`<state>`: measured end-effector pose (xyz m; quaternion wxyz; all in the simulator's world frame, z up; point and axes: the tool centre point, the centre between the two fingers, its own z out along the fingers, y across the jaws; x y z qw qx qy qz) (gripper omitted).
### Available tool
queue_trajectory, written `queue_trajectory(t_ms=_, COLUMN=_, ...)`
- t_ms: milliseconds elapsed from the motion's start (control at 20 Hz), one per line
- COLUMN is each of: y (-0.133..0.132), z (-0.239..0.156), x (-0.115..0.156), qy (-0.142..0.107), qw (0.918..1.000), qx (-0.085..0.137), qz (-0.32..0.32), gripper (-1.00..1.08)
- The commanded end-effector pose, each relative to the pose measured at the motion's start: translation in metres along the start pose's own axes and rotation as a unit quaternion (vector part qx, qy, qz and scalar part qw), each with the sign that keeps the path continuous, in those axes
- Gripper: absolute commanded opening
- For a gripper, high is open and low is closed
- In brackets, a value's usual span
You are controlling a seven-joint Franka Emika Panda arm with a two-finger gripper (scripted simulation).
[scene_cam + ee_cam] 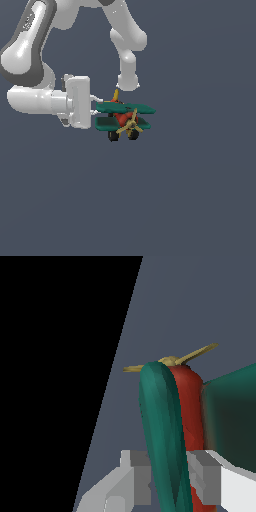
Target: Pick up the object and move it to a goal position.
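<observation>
Only a plain dark grey-blue backdrop (200,200) is visible.

The arm's hand (98,109) lies horizontal, pointing toward the exterior view's right, fingers (202,476) closed on something.

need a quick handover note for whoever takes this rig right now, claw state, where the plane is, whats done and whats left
Claw: turned sideways, shut on the toy biplane, fingers clamped either side of a teal wing in the wrist view.
Biplane: off any surface in the exterior view, level, wheels down, yellow propeller facing the camera.
Done: picked up.
Left: carry it to the goal position. No goal marker shows in either view, so distance remaining can't be judged.
</observation>
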<state>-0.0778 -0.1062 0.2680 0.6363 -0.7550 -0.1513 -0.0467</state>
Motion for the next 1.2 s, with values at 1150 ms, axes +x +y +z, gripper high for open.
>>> queue_trajectory(t_ms=1150, y=-0.038, z=-0.005, x=0.041, qy=0.001, qw=1.0, qx=0.0, qz=0.0, gripper=-1.0)
